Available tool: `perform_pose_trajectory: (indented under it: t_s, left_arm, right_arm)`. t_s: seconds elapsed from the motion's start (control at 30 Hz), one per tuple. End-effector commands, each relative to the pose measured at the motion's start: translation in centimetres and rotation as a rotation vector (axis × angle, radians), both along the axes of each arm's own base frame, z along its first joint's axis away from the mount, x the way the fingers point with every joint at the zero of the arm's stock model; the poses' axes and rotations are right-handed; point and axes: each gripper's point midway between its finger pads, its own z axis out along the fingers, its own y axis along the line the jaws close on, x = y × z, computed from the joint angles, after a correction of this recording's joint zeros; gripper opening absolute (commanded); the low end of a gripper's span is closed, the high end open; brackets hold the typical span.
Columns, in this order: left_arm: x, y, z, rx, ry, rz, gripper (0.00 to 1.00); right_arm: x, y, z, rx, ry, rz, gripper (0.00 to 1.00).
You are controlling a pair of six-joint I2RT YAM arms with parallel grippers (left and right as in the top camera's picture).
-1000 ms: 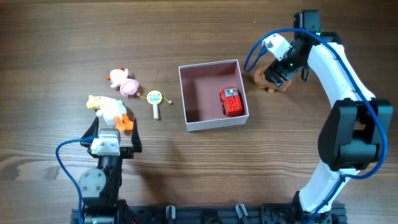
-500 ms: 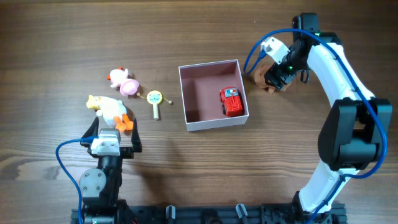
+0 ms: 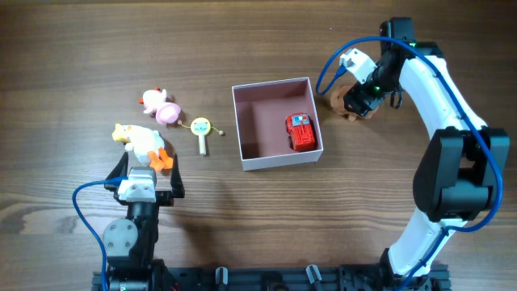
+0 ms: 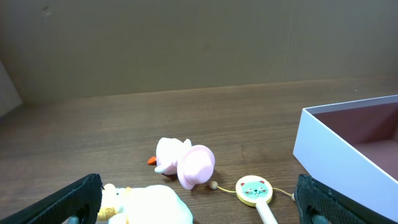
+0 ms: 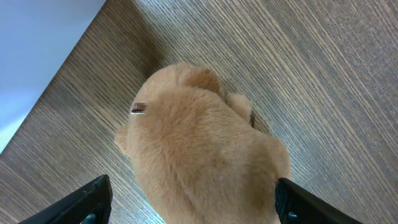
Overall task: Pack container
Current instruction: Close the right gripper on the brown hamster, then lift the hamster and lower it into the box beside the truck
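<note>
The container (image 3: 239,121) is a square shallow box with white walls and a dusty-pink inside, at the table's middle; a red toy car (image 3: 300,132) lies in its right part. Its wall shows in the left wrist view (image 4: 329,155) and the right wrist view (image 5: 37,56). My right gripper (image 3: 355,101) is open, right of the box, its fingers above a tan plush toy (image 5: 205,155), also in the overhead view (image 3: 341,100). My left gripper (image 3: 149,179) is open and empty near the front left, in front of a white-and-yellow duck (image 3: 141,144).
A pink and white toy bird (image 3: 160,107) and a small round rattle drum with a cat face (image 3: 201,129) lie left of the box. They show in the left wrist view too: the bird (image 4: 183,163), the drum (image 4: 254,190), the duck (image 4: 146,205).
My right gripper moved slightly toward the front over the tan plush toy over the last second. The left arm and the other toys have not moved.
</note>
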Motion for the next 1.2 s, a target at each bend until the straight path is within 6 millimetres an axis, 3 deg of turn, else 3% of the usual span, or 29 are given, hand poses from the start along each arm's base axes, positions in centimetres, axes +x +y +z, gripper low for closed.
perform_pose_trajectory:
  t_s: [0.0, 0.1, 0.27, 0.37, 0.53, 0.6, 0.63, 0.77, 0.97, 1.17]
  left_arm:
    - [0.0, -0.4, -0.2, 0.018, -0.001, -0.025, 1.00]
    - [0.0, -0.4, -0.2, 0.018, -0.001, -0.025, 1.00]
    - [0.0, -0.4, -0.2, 0.018, -0.001, -0.025, 1.00]
    - [0.0, -0.4, -0.2, 0.018, -0.001, -0.025, 1.00]
    - [0.0, -0.4, -0.2, 0.018, -0.001, -0.025, 1.00]
    - [0.0, -0.4, -0.2, 0.018, -0.001, -0.025, 1.00]
    - [0.0, -0.4, -0.2, 0.018, -0.001, -0.025, 1.00]
    - [0.0, -0.4, -0.2, 0.018, -0.001, -0.025, 1.00]
    - [0.0, -0.4, -0.2, 0.018, -0.001, -0.025, 1.00]
    - [0.0, -0.4, -0.2, 0.018, -0.001, -0.025, 1.00]
  right_arm:
    - [-0.2, 0.2, -0.9, 0.026, 0.027, -0.011, 0.81]
    - [-0.9, 0.7, -1.9, 0.058, 0.077, -0.027, 0.80]
    - [-1.1, 0.9, -2.6, 0.069, 0.095, -0.025, 0.68]
    - [-1.1, 0.9, -2.6, 0.070, 0.094, -0.030, 0.45]
    - [-0.8, 0.9, -2.3, 0.085, 0.096, -0.133, 0.25]
    - [-0.5, 0.9, -1.9, 0.089, 0.085, -0.151, 0.08]
    - [-0.4, 0.9, -1.6, 0.090, 0.077, -0.151, 0.04]
    - [1.0, 0.9, 1.2, 0.108, 0.017, -0.202, 0.04]
    - [3.7, 1.8, 8.8, 0.140, -0.182, -0.195, 0.04]
    - [3.5, 5.9, 14.3, 0.143, -0.324, -0.040, 0.04]
